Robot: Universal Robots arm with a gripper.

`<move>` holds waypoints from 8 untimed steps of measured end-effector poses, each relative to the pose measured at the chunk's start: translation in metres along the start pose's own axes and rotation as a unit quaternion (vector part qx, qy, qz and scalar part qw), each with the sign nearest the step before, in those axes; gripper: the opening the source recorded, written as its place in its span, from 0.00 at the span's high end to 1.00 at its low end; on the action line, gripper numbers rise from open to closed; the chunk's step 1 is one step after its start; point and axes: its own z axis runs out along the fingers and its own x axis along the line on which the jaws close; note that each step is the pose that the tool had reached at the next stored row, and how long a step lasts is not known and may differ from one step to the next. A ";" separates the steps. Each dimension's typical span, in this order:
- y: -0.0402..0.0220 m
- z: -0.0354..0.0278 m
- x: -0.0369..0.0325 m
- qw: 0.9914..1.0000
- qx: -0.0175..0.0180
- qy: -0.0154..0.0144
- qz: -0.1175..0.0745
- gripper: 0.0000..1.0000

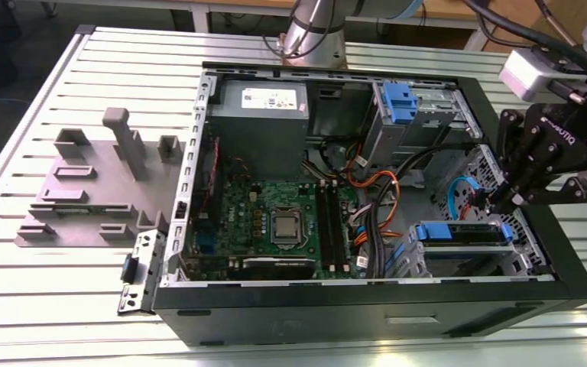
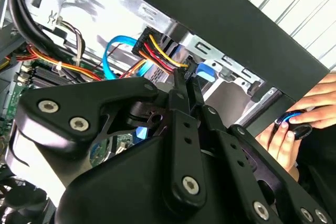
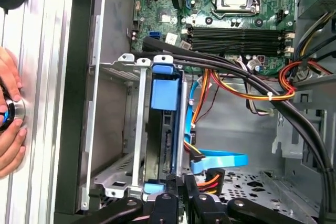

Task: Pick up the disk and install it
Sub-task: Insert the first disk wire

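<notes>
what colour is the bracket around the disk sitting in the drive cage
Blue. The disk has a blue carrier bracket, clearest in the first wrist view.

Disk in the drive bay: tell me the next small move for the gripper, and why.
Probably a small move of the held cable plug toward the disk's connector. In the first wrist view the disk stands edge-on in the metal drive cage, blue carrier tab outward, and the gripper sits at its near end. Whether it is fully seated cannot be told, but the gripper holds the cable plug, so bringing the plug to the disk looks the fitting move.
</notes>
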 end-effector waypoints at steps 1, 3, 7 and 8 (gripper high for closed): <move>0.0013 0.0004 0.0010 1.000 0.001 -0.002 0.000 0.83; 0.0055 0.0010 0.0020 1.000 0.004 -0.004 0.000 0.83; 0.0136 0.0025 0.0030 1.000 0.010 -0.005 0.001 0.83; 0.0147 0.0029 0.0039 1.000 0.012 -0.005 0.001 0.83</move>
